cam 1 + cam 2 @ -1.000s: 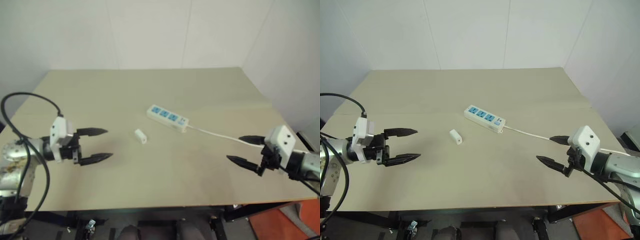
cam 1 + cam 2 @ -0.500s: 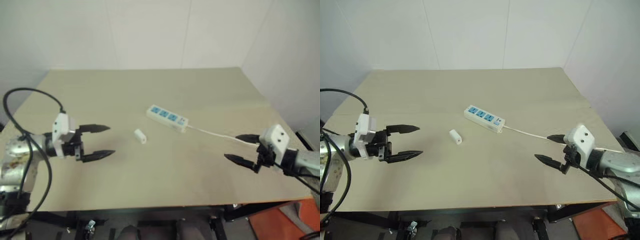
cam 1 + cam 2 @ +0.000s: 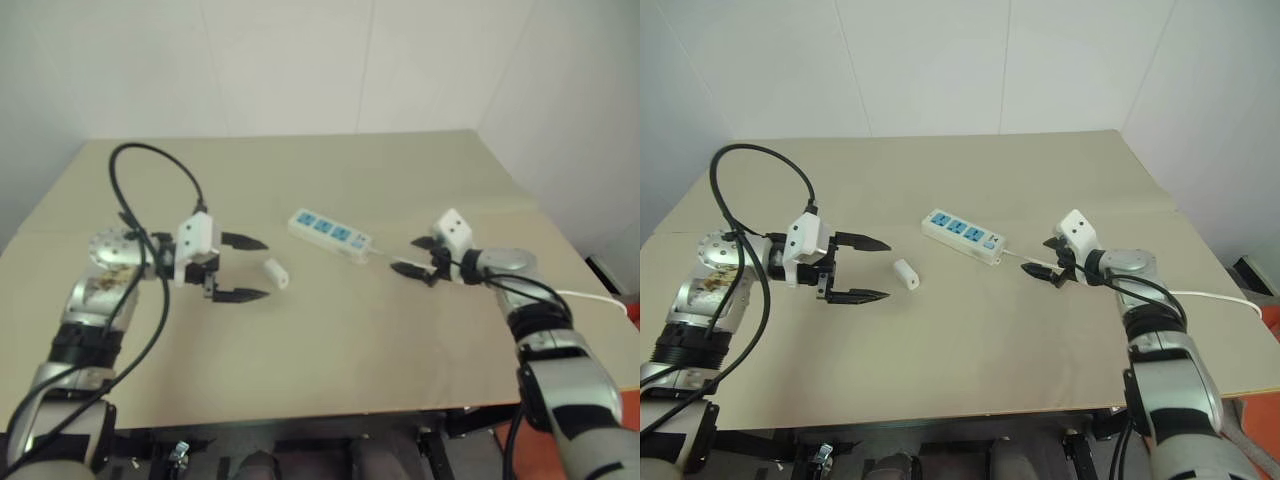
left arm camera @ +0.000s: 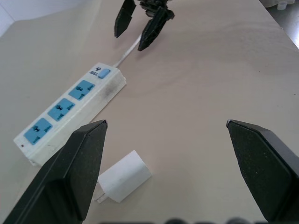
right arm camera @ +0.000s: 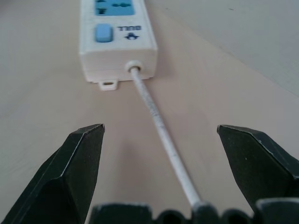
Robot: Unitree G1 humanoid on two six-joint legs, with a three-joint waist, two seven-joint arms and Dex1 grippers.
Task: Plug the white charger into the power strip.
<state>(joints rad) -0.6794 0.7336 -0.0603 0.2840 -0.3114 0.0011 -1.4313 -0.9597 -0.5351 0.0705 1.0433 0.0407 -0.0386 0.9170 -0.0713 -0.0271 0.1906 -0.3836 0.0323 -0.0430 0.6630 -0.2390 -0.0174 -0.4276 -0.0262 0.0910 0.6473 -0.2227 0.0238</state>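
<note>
The white charger (image 3: 277,272) lies on its side on the table, just left of the power strip (image 3: 330,232), a white bar with three blue sockets. My left gripper (image 3: 264,268) is open and level, its fingertips (image 4: 89,140) well above the table near the charger's left end, not touching it. My right gripper (image 3: 403,254) is open too, low over the strip's thin white cord (image 5: 159,126) just right of the switch end (image 5: 103,33). The left wrist view shows the charger (image 4: 124,176) near one finger, the strip (image 4: 70,112) beyond it and the right gripper (image 4: 130,41) farther off.
The beige table (image 3: 300,350) has bare room in front of and behind the strip. The cord (image 3: 590,296) trails right to the table's edge. White walls close the back and right sides.
Both arms have come in toward the middle. The left gripper moved right toward the charger. The right gripper swept forward and left to the cord beside the strip. Both stayed open.
</note>
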